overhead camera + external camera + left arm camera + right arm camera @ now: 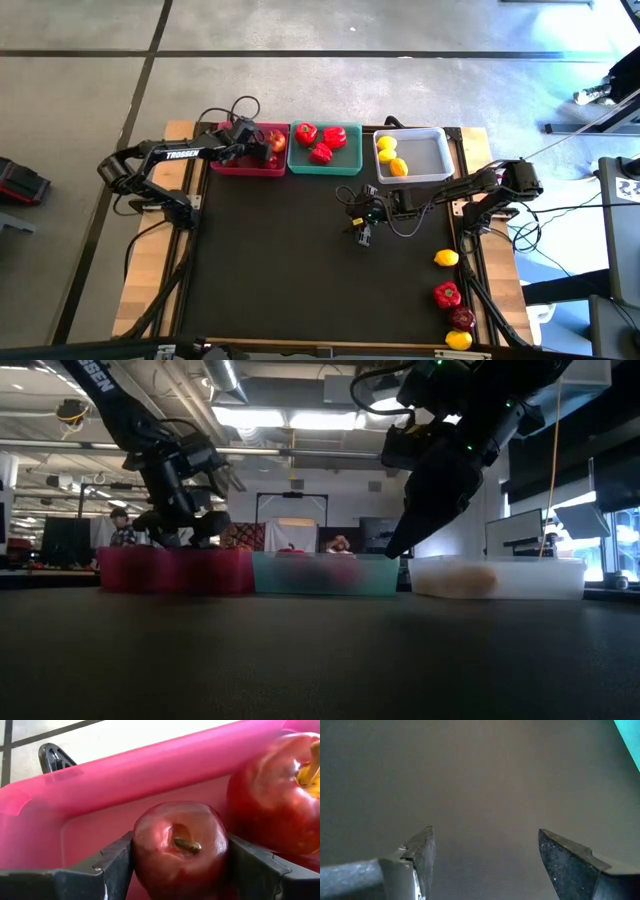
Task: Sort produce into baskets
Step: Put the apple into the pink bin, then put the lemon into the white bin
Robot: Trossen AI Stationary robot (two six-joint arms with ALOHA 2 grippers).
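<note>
1. Apple [180,847] is clamped between the left tool's [180,865] two fingers [117,862], inside the pink basket [240,165], sitting at 11 o'clock on the surface [300,260].
2. Second apple [272,800] is just beside it in the same pink basket, stem up; can't tell if the two touch.
3. Teal basket [345,165] at 12 o'clock, touching the pink one, holds three red bell peppers [320,152].
4. White basket [432,160] at 1 o'clock, just beside the teal one, holds lemons [397,167] at its teal-side end; the other end is bare.
5. Unsorted produce along the surface edge at 4–5 o'clock, in a line: lemon [446,258], bell pepper [447,294], dark apple [461,317], another lemon [459,340].
6. Right tool [366,232] hangs over the mat near centre, in front of the teal/white baskets, fingers [420,850] spread apart with nothing between them, only dark mat below.
7. Left arm [170,155] reaches in from 9 o'clock; right arm [480,185] from 3 o'clock.
8. Low view: a person [120,530] in the room behind the pink basket.
</note>
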